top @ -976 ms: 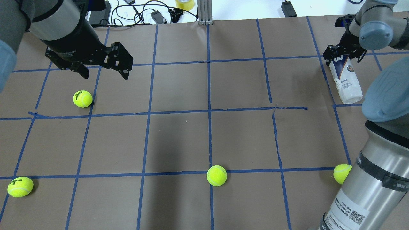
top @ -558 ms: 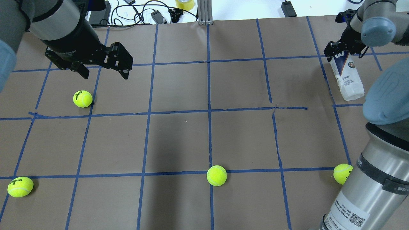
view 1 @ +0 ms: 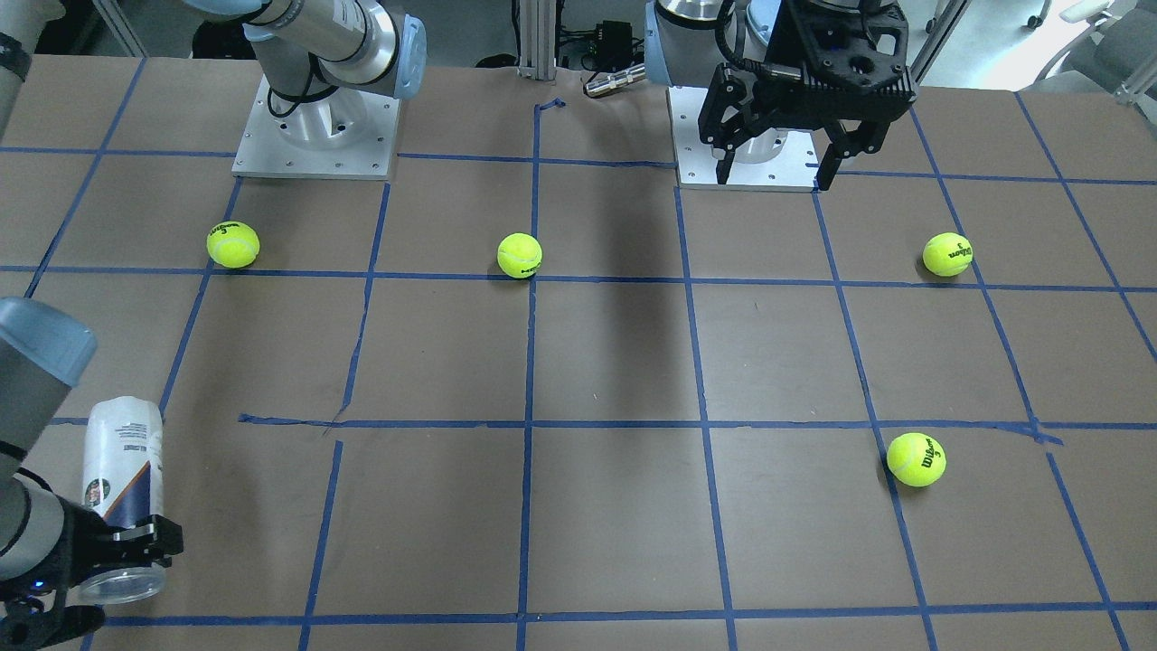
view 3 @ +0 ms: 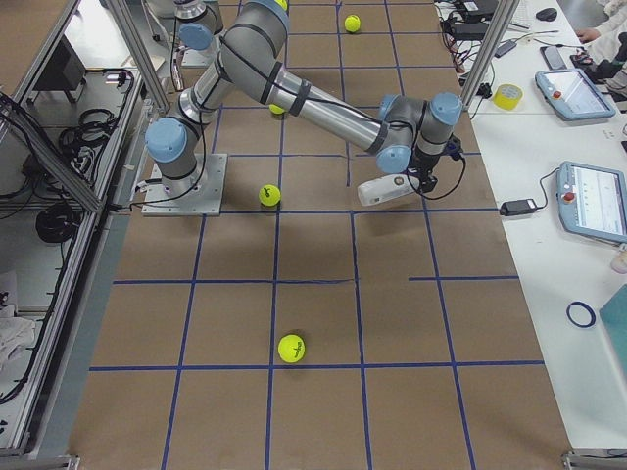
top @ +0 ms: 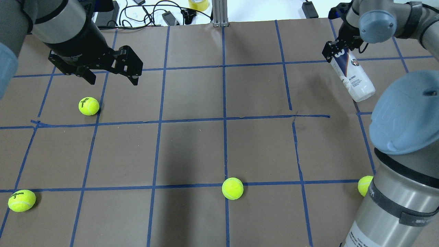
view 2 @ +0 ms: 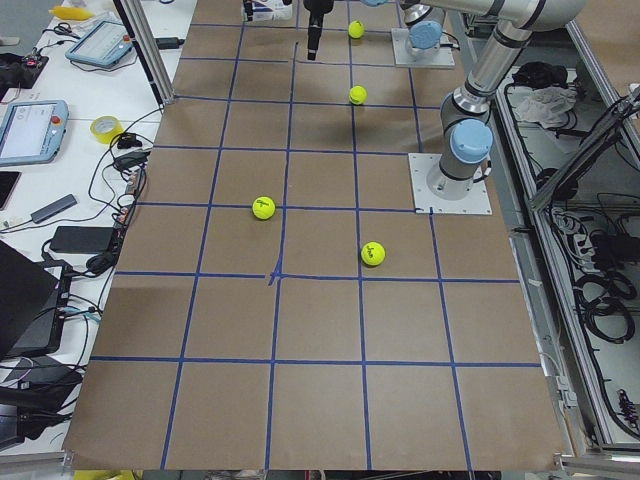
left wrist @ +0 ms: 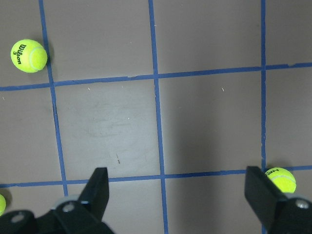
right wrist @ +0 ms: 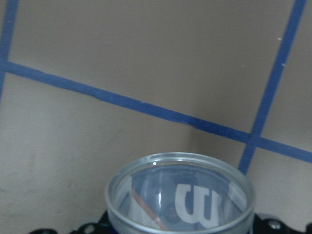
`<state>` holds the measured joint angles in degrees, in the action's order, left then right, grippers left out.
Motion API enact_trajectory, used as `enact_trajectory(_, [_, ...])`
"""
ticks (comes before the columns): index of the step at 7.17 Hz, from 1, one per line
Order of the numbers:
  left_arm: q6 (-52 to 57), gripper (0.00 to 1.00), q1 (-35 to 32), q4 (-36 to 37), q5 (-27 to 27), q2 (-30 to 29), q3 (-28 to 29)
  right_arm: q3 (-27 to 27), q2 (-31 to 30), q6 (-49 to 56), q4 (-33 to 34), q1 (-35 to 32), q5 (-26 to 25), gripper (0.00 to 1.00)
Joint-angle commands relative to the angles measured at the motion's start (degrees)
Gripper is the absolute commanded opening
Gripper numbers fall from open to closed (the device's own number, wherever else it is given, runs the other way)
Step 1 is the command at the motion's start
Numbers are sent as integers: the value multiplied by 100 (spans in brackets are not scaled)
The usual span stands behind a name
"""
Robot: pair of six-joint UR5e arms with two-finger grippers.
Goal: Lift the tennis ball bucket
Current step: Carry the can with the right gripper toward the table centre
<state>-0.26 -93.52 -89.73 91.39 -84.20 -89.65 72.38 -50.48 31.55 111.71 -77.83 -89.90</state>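
The tennis ball bucket (top: 353, 77) is a clear can with a white and navy label. It hangs tilted at the table's far right, its closed end pointing down toward the robot. My right gripper (top: 337, 51) is shut on its upper end. The can also shows in the front-facing view (view 1: 122, 470), in the exterior right view (view 3: 387, 189), and its rim with the "W" fills the bottom of the right wrist view (right wrist: 180, 195). My left gripper (top: 113, 80) is open and empty above the far left of the table, and also shows in the front-facing view (view 1: 774, 179).
Several tennis balls lie on the brown paper: one (top: 89, 106) just below the left gripper, one (top: 22, 200) at the near left, one (top: 232, 188) near the middle, one (top: 365, 185) by the right arm's base. Cables and a tape roll (top: 199, 4) lie beyond the far edge.
My right gripper has moved left and farther away with the can in it. The can has risen and tilted more. The left arm has not moved.
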Motion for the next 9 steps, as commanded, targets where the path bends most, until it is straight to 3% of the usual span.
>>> enact_trajectory(1, [0, 100, 0, -1, -7, 0, 0, 127, -94, 515, -27, -608, 104, 36])
enact_trajectory(3, [0, 100, 0, -1, -7, 0, 0, 206, -391, 572, -18, -1118, 9, 34])
enact_trajectory(5, [0, 100, 0, -1, 1, 0, 0, 320, -490, 1201, 52, -1470, -54, 25])
enact_trajectory(6, [0, 100, 0, -1, 1, 0, 0, 390, -524, 1422, 409, -1646, -27, 25])
enact_trajectory(9, [0, 100, 0, -1, 1, 0, 0, 470, -568, 2300, 527, -2594, -326, 25])
